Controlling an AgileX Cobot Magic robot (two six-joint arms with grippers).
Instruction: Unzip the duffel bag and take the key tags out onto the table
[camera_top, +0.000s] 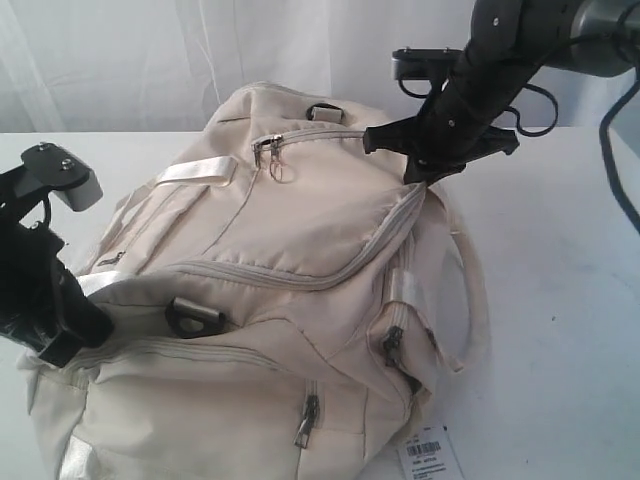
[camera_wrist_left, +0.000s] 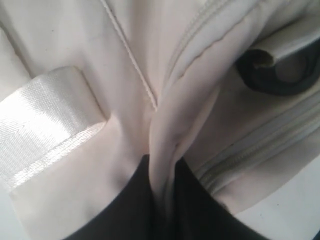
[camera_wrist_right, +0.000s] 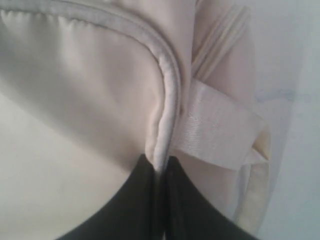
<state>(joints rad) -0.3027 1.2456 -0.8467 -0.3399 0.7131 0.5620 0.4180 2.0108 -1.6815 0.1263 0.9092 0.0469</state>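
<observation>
The cream duffel bag (camera_top: 280, 260) lies on the white table (camera_top: 560, 300), all its zips closed. My left gripper (camera_top: 85, 325) is shut on a pinched fold of the bag's fabric (camera_wrist_left: 165, 145) at its near left end, beside a webbing strap (camera_wrist_left: 45, 130) and the black D-ring (camera_wrist_left: 280, 75). My right gripper (camera_top: 420, 178) is shut on the piped zip edge (camera_wrist_right: 165, 135) at the bag's far right corner, next to a webbing loop (camera_wrist_right: 220, 130). Two metal zip pulls (camera_top: 270, 152) hang on the top pocket. The key tags are hidden.
A white barcode label (camera_top: 430, 455) lies on the table at the bag's near right corner. A curved carry strap (camera_top: 470, 290) droops off the bag's right side. White curtain hangs behind the table.
</observation>
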